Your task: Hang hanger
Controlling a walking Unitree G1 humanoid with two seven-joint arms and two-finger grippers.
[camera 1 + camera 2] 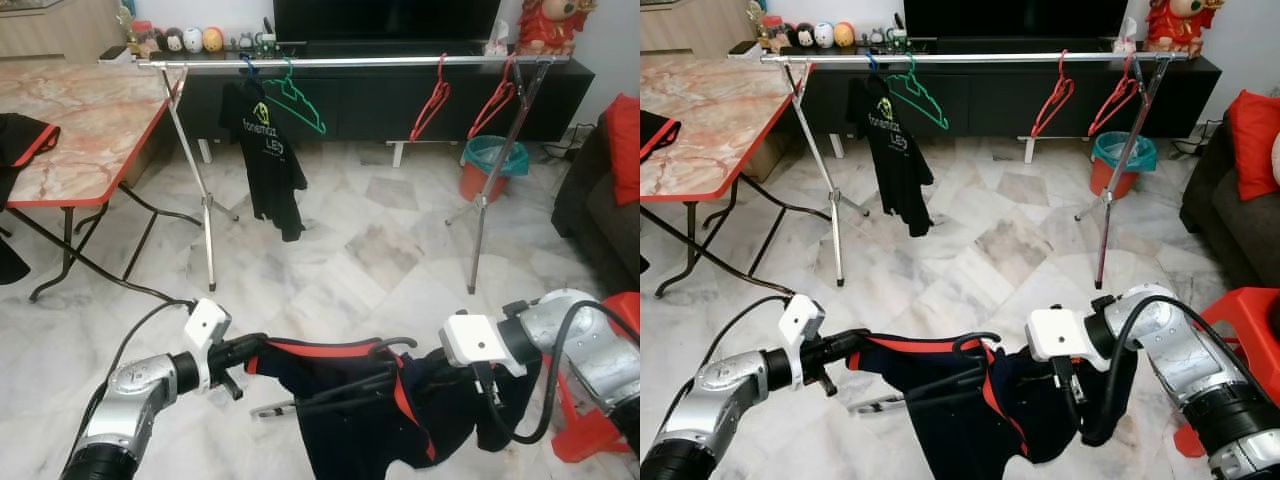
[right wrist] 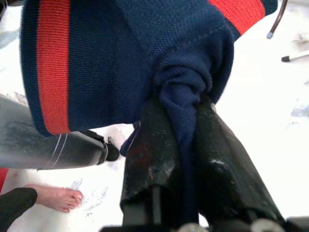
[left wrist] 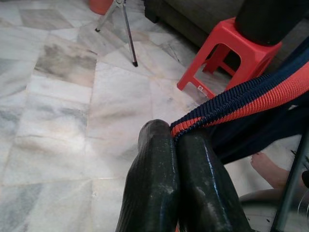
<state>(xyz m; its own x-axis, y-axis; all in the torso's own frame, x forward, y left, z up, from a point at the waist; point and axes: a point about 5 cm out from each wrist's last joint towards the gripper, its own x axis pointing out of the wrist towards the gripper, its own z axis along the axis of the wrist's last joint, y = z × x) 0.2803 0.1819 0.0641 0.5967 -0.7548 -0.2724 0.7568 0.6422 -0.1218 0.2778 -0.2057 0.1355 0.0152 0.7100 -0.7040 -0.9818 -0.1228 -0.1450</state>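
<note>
My left gripper (image 3: 175,137) fingers clamped on navy-and-red shirt (image 1: 350,415) collar, my right gripper (image 2: 179,108) fingers pinching its bunched cloth, black hanger (image 1: 392,347) inside, well short of the silver rail (image 1: 350,62).

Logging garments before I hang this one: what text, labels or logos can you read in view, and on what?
Black T-shirt hanging on the rail: a yellow-green logo over pale lettering reading "fonemax LED".
Navy and red garment held by the left gripper and right gripper: no text visible.
</note>
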